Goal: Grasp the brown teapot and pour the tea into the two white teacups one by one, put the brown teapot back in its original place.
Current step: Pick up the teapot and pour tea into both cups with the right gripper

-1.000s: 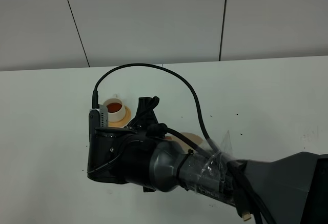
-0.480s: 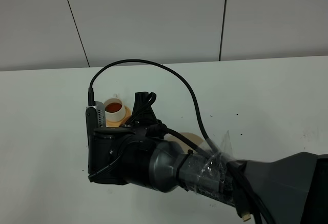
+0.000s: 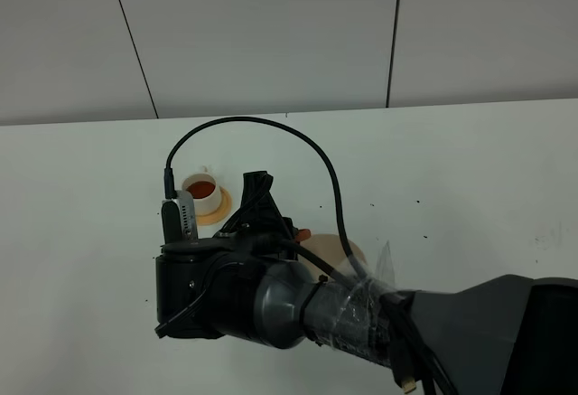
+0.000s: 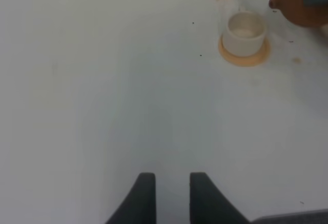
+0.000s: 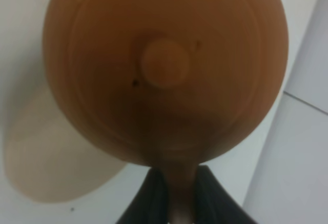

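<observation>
The right claw [image 5: 173,199] is clamped tight on the loop handle of the brown teapot [image 5: 164,70]. The teapot sits partly over the edge of the round beige disc [image 5: 48,157] on the white surface [image 4: 102,80]. 1 white teacup [image 3: 201,192] holds reddish tea. The other teacup [image 4: 245,29] looks empty and sits on an orange coaster [image 4: 245,56]. The left claw [image 4: 169,196] has its fingers slightly apart and grips nothing.

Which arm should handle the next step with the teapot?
Right: the right claw is shut on the brown teapot, by its handle. The left claw hangs empty over bare table, far from the white teacup.
</observation>
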You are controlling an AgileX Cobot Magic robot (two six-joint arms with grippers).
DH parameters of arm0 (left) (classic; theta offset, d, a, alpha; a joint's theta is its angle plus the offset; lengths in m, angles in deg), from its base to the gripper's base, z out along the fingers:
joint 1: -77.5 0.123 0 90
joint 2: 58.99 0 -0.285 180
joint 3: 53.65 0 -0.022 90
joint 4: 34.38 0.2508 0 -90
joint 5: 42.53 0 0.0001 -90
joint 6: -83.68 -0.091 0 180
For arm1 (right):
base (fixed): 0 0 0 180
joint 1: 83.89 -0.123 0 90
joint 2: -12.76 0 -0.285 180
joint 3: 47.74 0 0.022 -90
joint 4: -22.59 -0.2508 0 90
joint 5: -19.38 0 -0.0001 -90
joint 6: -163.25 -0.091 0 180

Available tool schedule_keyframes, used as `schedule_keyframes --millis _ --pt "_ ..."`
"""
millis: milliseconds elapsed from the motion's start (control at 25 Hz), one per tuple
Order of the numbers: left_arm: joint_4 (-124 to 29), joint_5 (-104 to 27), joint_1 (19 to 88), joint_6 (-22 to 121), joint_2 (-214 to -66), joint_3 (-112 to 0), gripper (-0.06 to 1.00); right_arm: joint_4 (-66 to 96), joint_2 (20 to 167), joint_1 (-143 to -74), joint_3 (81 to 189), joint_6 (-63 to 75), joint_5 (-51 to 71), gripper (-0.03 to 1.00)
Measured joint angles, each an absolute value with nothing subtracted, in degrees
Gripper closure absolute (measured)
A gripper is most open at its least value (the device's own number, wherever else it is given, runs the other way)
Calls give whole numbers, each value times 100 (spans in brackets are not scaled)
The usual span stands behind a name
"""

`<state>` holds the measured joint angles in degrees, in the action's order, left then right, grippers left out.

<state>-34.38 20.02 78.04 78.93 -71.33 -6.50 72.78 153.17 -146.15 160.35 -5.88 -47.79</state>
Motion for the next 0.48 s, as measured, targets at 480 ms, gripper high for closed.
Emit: schedule_keyframes --millis 480 --pt "-3438 2002 7804 7893 -7133 -650 71 7505 15317 -14714 16035 -627 -4904 87"
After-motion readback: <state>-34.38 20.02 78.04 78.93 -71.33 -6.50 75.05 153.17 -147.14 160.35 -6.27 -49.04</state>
